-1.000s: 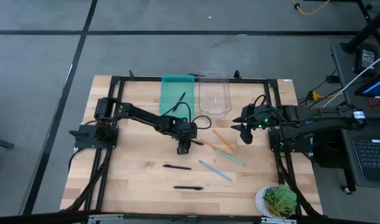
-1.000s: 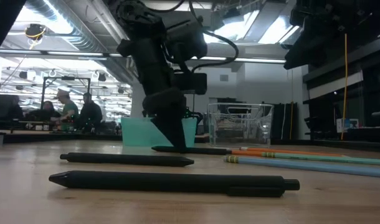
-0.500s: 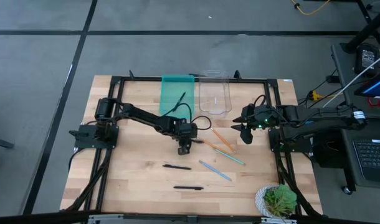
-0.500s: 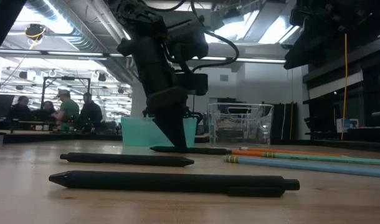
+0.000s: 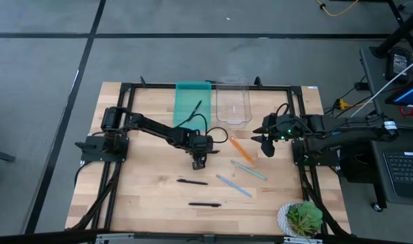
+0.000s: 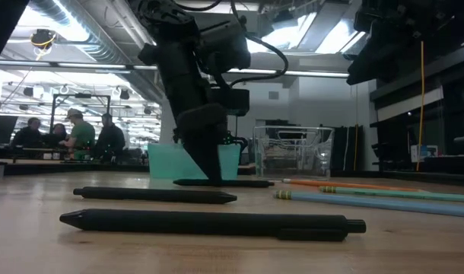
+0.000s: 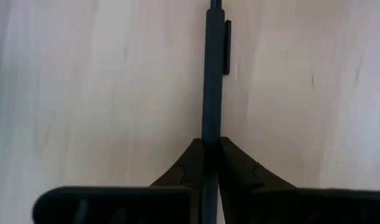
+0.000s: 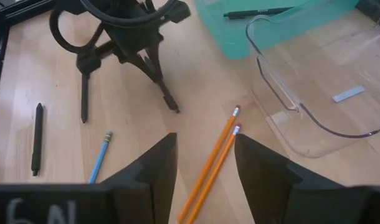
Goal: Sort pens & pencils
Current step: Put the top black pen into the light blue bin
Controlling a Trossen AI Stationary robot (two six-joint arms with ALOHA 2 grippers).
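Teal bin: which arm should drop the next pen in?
Left. Its claw is shut on a pen, near the teal bin. The right claw is open, empty.

One camera looks straight down, one skims level along the table [image 5: 145, 196], both sharing its pens [image 6: 209, 222]

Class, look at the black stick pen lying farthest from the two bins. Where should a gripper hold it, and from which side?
Take the black stick pen at mid-barrel, coming straight down from above, with the fingers closing across its width. It lies flat on the wooden table with bare wood on both long sides. Its clip sits toward one end, so the middle is probably plain and balanced.
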